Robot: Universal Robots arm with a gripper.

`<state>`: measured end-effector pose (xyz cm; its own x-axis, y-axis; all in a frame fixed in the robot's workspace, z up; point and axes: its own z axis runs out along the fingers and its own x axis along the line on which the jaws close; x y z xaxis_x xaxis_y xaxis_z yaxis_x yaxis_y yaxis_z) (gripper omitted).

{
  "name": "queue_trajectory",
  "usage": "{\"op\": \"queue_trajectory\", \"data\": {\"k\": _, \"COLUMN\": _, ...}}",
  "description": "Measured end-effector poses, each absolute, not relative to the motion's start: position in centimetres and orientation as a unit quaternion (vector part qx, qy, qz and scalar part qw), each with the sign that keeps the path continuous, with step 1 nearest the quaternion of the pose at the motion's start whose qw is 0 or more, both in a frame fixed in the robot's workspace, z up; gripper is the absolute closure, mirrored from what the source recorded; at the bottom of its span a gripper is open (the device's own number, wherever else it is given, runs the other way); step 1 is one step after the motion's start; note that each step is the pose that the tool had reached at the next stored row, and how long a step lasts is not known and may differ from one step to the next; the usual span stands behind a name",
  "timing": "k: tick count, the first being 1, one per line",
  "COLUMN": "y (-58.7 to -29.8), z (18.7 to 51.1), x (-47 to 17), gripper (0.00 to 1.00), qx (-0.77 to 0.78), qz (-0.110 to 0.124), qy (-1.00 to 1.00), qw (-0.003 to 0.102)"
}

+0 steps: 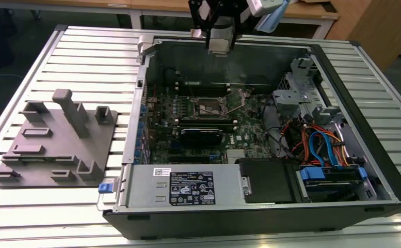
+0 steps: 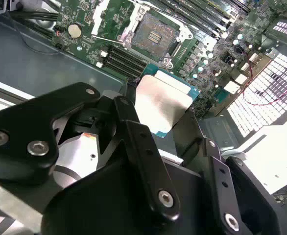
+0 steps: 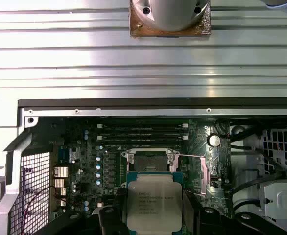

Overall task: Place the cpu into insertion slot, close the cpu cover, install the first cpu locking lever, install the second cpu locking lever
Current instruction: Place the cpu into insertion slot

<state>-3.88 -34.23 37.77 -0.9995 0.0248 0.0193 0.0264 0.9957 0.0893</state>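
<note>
step: carry cpu to slot | gripper [image 1: 221,45]: clamped on the cpu [image 3: 153,204] | cpu: above the case [image 1: 367,129], well apart from the slot [image 3: 151,162] | care: keep chip level, edges square to the slot

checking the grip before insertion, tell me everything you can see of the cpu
The cpu is a small flat square chip: a silver-grey metal top with faint print, a green edge around it. The hand is shut on it at two opposite sides. It hangs above the motherboard, short of the open slot, touching nothing else that I can see.
</note>
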Motion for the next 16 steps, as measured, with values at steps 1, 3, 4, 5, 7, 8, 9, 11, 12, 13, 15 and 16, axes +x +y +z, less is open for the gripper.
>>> {"op": "queue_trajectory", "data": {"k": 1, "y": -34.23, "z": 37.77, "x": -3.88, "gripper": 0.46, "qx": -0.013, "qz": -0.045, "qy": -0.999, "qw": 0.009}}
{"op": "queue_trajectory", "data": {"k": 3, "y": -34.23, "z": 37.78, "x": -3.88, "gripper": 0.46, "qx": -0.013, "qz": -0.045, "qy": -0.999, "qw": 0.009}}
{"op": "queue_trajectory", "data": {"k": 4, "y": -34.22, "z": 37.77, "x": -3.88, "gripper": 0.46, "qx": -0.013, "qz": -0.045, "qy": -0.999, "qw": 0.009}}
{"op": "queue_trajectory", "data": {"k": 5, "y": -34.23, "z": 37.78, "x": -3.88, "gripper": 0.46, "qx": -0.013, "qz": -0.045, "qy": -0.999, "qw": 0.009}}
{"op": "queue_trajectory", "data": {"k": 7, "y": -34.23, "z": 37.77, "x": -3.88, "gripper": 0.46, "qx": -0.013, "qz": -0.045, "qy": -0.999, "qw": 0.009}}
{"op": "queue_trajectory", "data": {"k": 8, "y": -34.23, "z": 37.77, "x": -3.88, "gripper": 0.46, "qx": -0.013, "qz": -0.045, "qy": -0.999, "qw": 0.009}}
{"op": "queue_trajectory", "data": {"k": 9, "y": -34.23, "z": 37.77, "x": -3.88, "gripper": 0.46, "qx": -0.013, "qz": -0.045, "qy": -0.999, "qw": 0.009}}
{"op": "queue_trajectory", "data": {"k": 11, "y": -34.22, "z": 37.77, "x": -3.88, "gripper": 0.46, "qx": -0.013, "qz": -0.045, "qy": -0.999, "qw": 0.009}}
{"op": "queue_trajectory", "data": {"k": 12, "y": -34.23, "z": 37.77, "x": -3.88, "gripper": 0.46, "qx": -0.013, "qz": -0.045, "qy": -0.999, "qw": 0.009}}
{"op": "queue_trajectory", "data": {"k": 13, "y": -34.22, "z": 37.77, "x": -3.88, "gripper": 0.46, "qx": -0.013, "qz": -0.045, "qy": -0.999, "qw": 0.009}}
{"op": "queue_trajectory", "data": {"k": 15, "y": -34.23, "z": 37.77, "x": -3.88, "gripper": 0.46, "qx": -0.013, "qz": -0.045, "qy": -0.999, "qw": 0.009}}
{"op": "queue_trajectory", "data": {"k": 16, "y": -34.23, "z": 37.77, "x": -3.88, "gripper": 0.46, "qx": -0.013, "qz": -0.045, "qy": -0.999, "qw": 0.009}}
